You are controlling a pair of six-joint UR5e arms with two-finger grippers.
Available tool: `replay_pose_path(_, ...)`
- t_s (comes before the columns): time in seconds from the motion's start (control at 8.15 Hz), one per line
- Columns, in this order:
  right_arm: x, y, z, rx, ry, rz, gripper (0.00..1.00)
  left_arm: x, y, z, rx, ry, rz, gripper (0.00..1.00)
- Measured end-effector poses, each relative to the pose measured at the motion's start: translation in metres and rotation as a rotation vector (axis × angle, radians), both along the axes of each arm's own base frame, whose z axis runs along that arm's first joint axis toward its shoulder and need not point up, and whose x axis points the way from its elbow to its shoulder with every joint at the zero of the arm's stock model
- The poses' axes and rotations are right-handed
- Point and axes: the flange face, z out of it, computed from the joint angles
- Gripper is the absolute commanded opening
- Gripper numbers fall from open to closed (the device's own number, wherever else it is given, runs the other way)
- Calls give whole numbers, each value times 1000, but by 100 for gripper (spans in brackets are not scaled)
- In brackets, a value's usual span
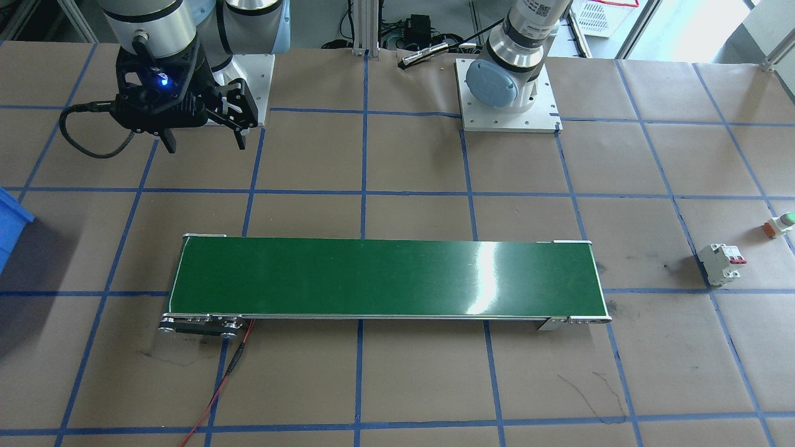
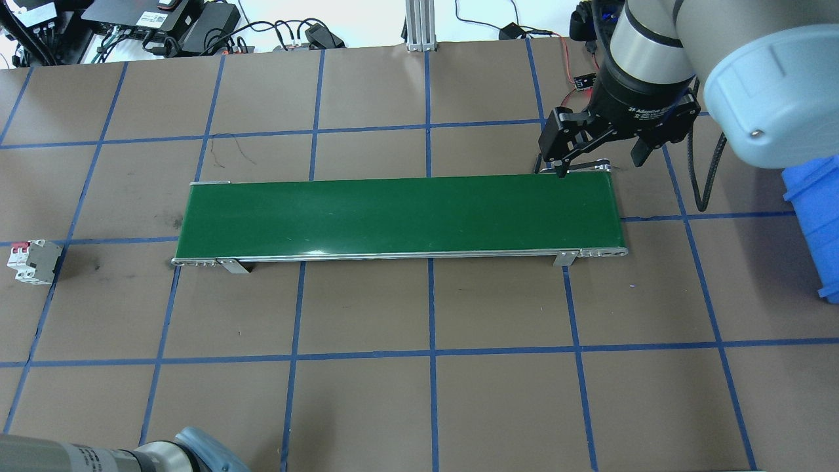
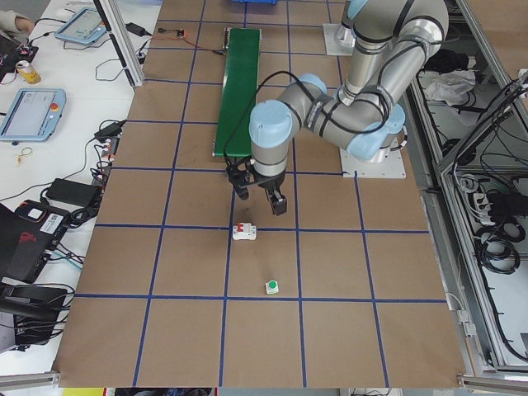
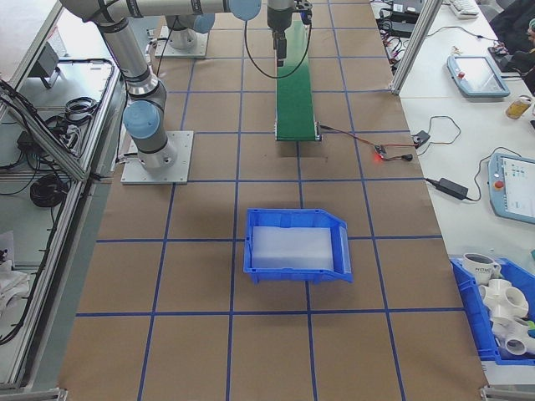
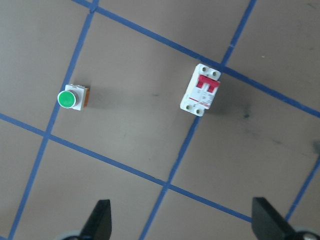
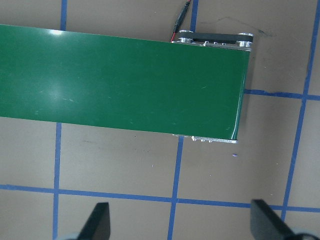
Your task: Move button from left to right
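Hovering wide-jawed and empty: left gripper (image 5: 182,227) off to one side of the button (image 5: 72,98), right gripper (image 2: 598,152) over the conveyor (image 2: 400,214).

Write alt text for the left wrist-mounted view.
Seen from above on brown paper crossed by blue tape lines, the green-capped button lies at left and a white circuit breaker with red toggles lies apart at upper right. The left pincer is open, its two dark fingertips at the bottom edge, touching neither.

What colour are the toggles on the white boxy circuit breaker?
Red toggles on the white boxy circuit breaker; clearest in the left wrist view.
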Motion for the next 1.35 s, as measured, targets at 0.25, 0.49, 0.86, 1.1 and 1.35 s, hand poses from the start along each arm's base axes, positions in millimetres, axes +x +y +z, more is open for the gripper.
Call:
replay_pose_path(0.25,0,0,0,0,-1,-1,100,71,11,-59,-8,-8,-75,100)
replay_pose_path(0.49,0,0,0,-1,-1,-1,100,109,16,-105,-11,-14,-111,100)
replay_pose_path(0.86,1,1,0,-1,-2,-1,100,137,10,-164,-23,-39,-195,100)
replay_pose_path(1.1,1,0,0,0,-2,0,100,141,9,-177,-20,-33,-260,100)
replay_pose_path(1.35,1,0,0,0,-1,1,100,143,8,-195,-13,-14,-305,100)
